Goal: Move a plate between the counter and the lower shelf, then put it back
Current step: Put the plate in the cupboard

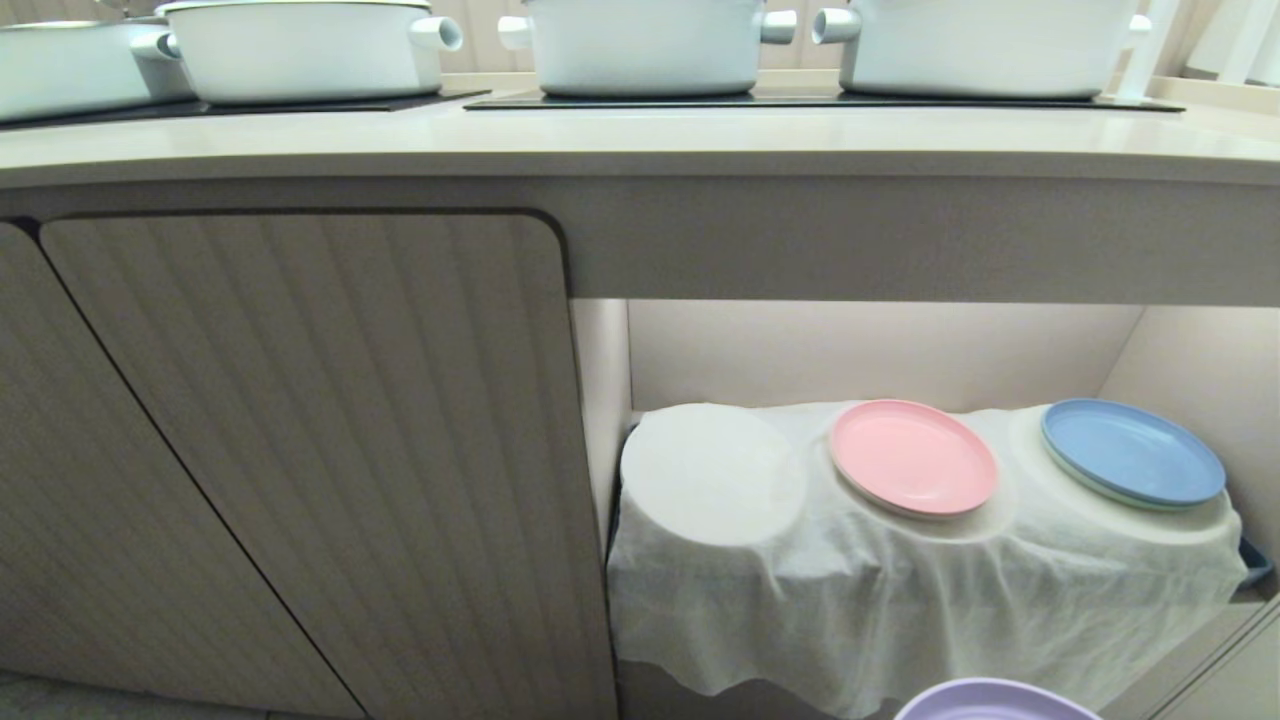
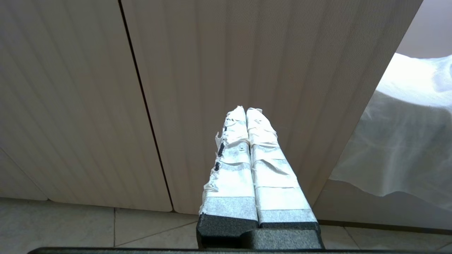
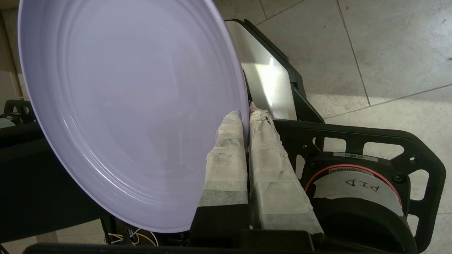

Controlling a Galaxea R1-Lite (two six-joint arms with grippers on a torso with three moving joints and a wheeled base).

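Lilac plate, just one, pinched at its rim in my right gripper, below the shelf's front edge. Plates sit there: pink, and blue on pale green. Left gripper closed, empty.

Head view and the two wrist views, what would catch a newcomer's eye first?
The round lilac plastic plate, pinched at its rim by the right hand above the floor. Next, the round pink plate and round blue plate on cloth-draped humps in the lower shelf. Four white pots line the beige counter above.
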